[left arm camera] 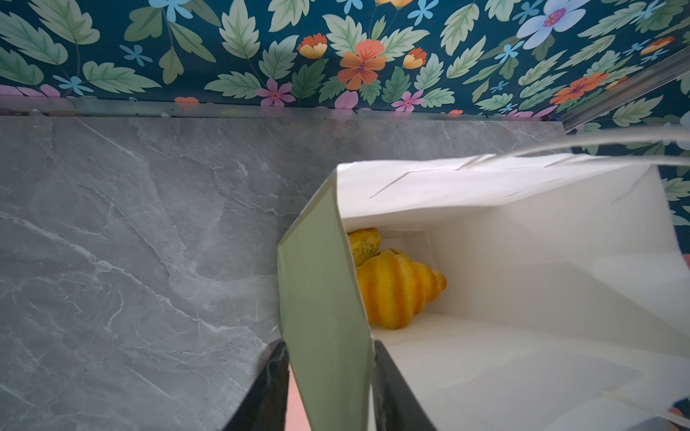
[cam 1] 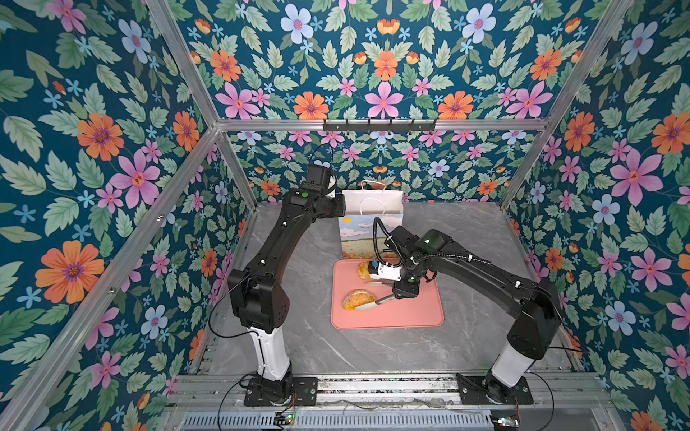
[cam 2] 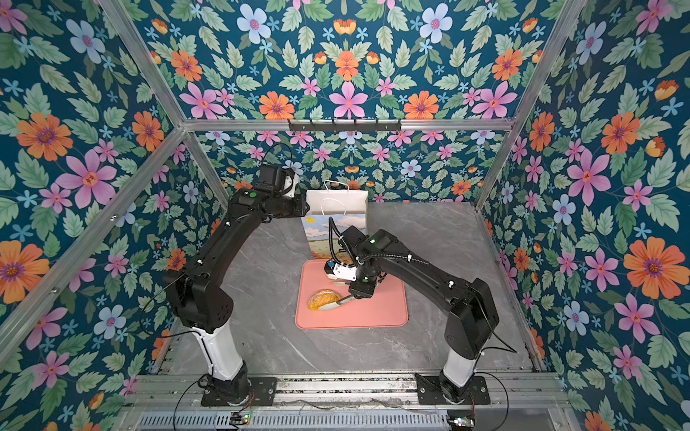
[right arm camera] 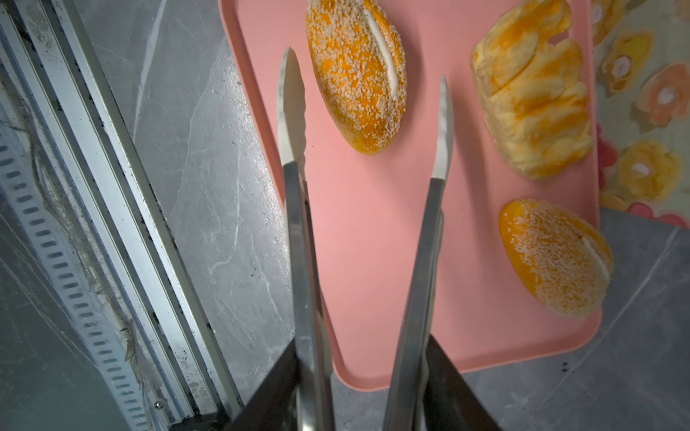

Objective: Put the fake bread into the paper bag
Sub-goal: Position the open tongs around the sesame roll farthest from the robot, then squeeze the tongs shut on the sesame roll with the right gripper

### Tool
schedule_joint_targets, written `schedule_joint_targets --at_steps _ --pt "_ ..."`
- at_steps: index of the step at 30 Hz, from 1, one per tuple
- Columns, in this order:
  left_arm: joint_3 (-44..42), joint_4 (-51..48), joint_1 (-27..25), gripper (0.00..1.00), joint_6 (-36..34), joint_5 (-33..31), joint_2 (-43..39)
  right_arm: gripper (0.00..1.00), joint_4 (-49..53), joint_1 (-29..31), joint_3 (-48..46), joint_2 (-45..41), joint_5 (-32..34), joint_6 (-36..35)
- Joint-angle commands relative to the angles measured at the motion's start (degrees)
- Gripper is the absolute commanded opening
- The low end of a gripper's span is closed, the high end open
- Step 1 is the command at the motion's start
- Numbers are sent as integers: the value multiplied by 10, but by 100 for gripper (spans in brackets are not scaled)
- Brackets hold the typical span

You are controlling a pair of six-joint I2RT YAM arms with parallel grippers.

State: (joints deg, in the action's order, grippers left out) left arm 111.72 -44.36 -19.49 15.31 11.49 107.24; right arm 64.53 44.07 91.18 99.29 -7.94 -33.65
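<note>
Your left tool (left arm camera: 328,358) is pinching the side wall of the paper bag (left arm camera: 522,231), and a croissant (left arm camera: 399,289) lies inside. On the pink tray (right arm camera: 373,224) sit two sesame rolls (right arm camera: 356,78) and a pastry (right arm camera: 534,100). Your right tool (right arm camera: 364,377) clasps tongs (right arm camera: 298,224), whose tips are spread either side of one roll.

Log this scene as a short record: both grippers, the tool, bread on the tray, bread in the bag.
left gripper: shut on the paper bag, pinching its side wall
right gripper: shut on the tongs
tongs: tips apart over the pink tray, gripping nothing
on tray: sesame roll beside the tong tips, second sesame roll, flaky pastry
in bag: croissant, another piece partly hidden
</note>
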Motion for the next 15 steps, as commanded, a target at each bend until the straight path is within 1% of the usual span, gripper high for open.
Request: schedule_joint_targets --at_steps 1,15 --pt "3 5 1 38 2 -1 -6 48 8 0 11 8 -17 -17" --pt "14 1 0 38 -1 0 2 47 1 0 19 31 -20 -25"
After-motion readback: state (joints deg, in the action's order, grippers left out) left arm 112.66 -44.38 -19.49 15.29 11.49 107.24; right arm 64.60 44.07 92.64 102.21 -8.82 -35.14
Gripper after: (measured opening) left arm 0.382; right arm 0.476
